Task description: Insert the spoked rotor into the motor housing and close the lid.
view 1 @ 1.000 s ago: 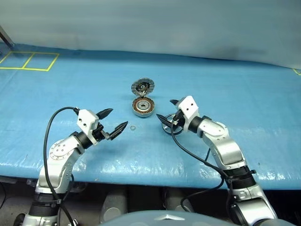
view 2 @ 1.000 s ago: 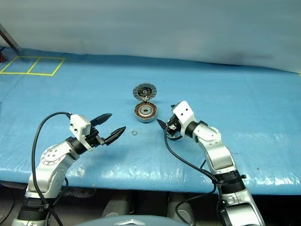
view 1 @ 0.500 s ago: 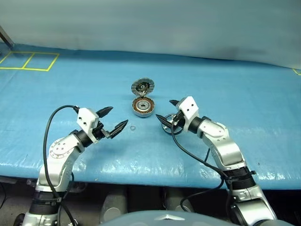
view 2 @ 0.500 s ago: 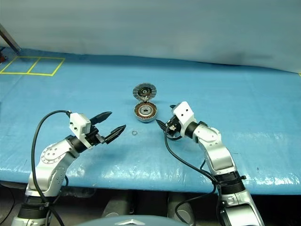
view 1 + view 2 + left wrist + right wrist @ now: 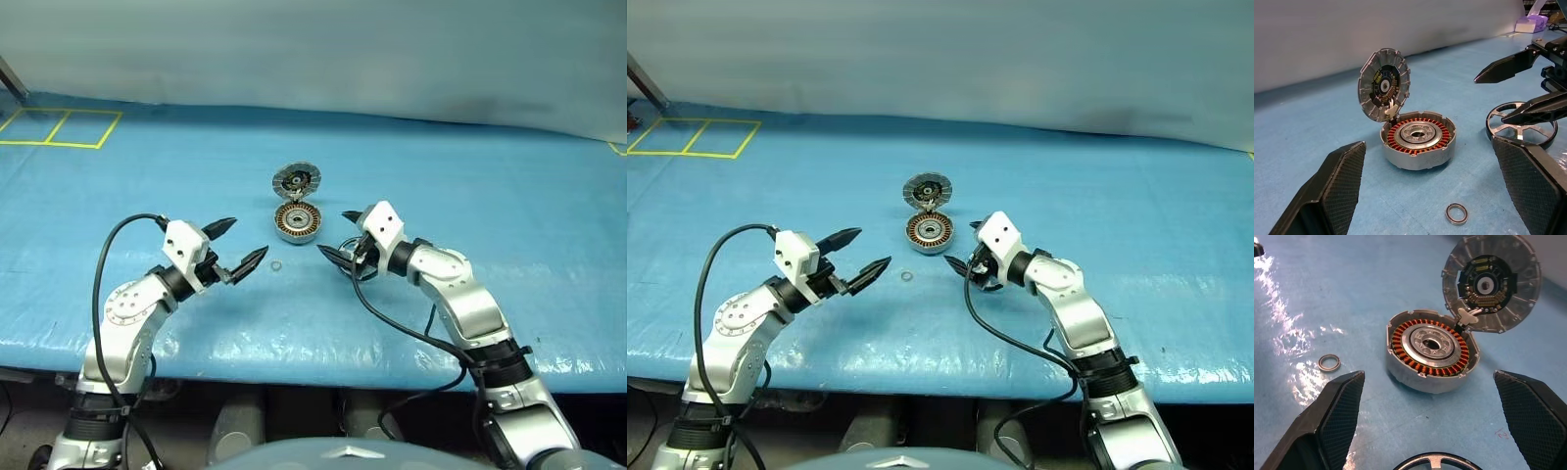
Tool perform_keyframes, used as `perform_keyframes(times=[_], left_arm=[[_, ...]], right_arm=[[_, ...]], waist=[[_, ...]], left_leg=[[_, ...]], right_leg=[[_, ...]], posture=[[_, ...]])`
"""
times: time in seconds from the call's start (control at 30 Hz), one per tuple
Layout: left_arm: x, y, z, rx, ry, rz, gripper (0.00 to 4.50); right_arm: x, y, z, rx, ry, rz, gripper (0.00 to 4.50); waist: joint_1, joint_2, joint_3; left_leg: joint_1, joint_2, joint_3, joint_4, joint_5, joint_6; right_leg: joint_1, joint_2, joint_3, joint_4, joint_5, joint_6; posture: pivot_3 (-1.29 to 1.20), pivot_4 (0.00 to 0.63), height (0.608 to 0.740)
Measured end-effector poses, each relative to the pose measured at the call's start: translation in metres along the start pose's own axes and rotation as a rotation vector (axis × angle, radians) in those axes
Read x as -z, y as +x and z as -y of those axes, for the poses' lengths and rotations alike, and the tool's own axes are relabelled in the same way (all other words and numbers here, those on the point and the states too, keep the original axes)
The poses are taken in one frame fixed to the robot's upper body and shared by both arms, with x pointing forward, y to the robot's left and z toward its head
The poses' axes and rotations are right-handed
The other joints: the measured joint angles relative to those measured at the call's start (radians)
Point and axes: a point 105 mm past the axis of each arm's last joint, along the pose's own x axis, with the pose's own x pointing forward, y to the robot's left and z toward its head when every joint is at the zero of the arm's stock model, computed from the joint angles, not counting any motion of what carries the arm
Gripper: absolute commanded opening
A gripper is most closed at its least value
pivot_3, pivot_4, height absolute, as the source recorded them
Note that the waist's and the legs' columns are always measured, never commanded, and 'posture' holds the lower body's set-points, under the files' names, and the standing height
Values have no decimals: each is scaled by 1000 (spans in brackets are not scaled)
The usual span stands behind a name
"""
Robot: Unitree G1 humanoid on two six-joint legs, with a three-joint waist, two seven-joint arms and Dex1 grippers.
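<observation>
The motor housing (image 5: pixel 298 222) sits mid-table, its copper windings showing around the hub. The lid (image 5: pixel 297 181) stands tilted up behind it on a hinge, swung open. To the housing's right the spoked rotor (image 5: pixel 1522 129) lies flat on the blue mat. My right gripper (image 5: pixel 333 233) hovers open just over the rotor, one finger above it, pointing at the housing with nothing held. My left gripper (image 5: pixel 247 240) is open and empty to the housing's front left, a short way off.
A small washer ring (image 5: pixel 277 265) lies on the mat in front of the housing, between the two grippers. Blue sheeting covers the table, and its front edge runs close below both arms. Yellow tape squares (image 5: pixel 59 127) mark the far left corner.
My right gripper has swung a little to the left and turned toward the housing. The left gripper, housing, lid and rotor stay where they were.
</observation>
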Motion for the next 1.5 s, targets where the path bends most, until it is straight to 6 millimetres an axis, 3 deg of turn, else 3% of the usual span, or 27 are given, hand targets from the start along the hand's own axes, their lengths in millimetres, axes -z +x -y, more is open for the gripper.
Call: perform_keyframes(times=[0.1, 0.3, 0.47, 0.63, 0.97, 1.4, 1.5], left_arm=[[5, -3, 1, -5, -9, -15, 4500], [7, -6, -1, -31, -9, -20, 4500], [20, -15, 2, -73, -44, -48, 4500], [19, -21, 7, -101, -49, -33, 4500], [24, -27, 7, -133, -61, -48, 4500], [22, -25, 8, -125, -57, -41, 4500], [22, -24, 8, -122, -54, -40, 4500]], right_arm=[[-1, 10, 8, -57, -179, -81, 4492], [-29, 50, 10, -287, -489, -142, 4492], [-24, 68, 2, -432, -578, -208, 4492], [-20, 81, 1, -511, -628, -272, 4492], [-14, 85, 7, -523, -669, -305, 4492], [-30, 80, 14, -506, -655, -241, 4492], [-24, 79, 12, -512, -640, -256, 4492]], waist=[[0, 0, 0], [-8, 0, 1], [-1, -1, 1], [-2, -1, 1], [-1, -1, 1], [-6, -1, 2], [-7, -1, 1]], left_leg=[[0, 0, 0, 0, 0, 0], [0, 1, 1, -1, 0, 0], [-1, 1, 1, -5, 0, 0], [-1, 1, 2, -9, 1, -2], [0, 1, 2, -12, 2, -3], [0, 1, 1, -12, 2, -3], [0, 1, 1, -12, 2, -3]], right_leg=[[-1, 0, 0, 0, 0, 0], [-2, 1, 0, 0, 3, -3], [-5, 0, 0, 0, 6, -5], [-7, 0, 0, 1, 6, -5], [-8, 0, -1, 1, 5, -6], [-8, 0, -1, 2, 5, -6], [-8, 0, -1, 2, 5, -6]], posture=[[0, 150, 740], [0, 150, 740], [0, 150, 740], [0, 150, 740], [0, 150, 740], [0, 150, 740], [0, 150, 740]])
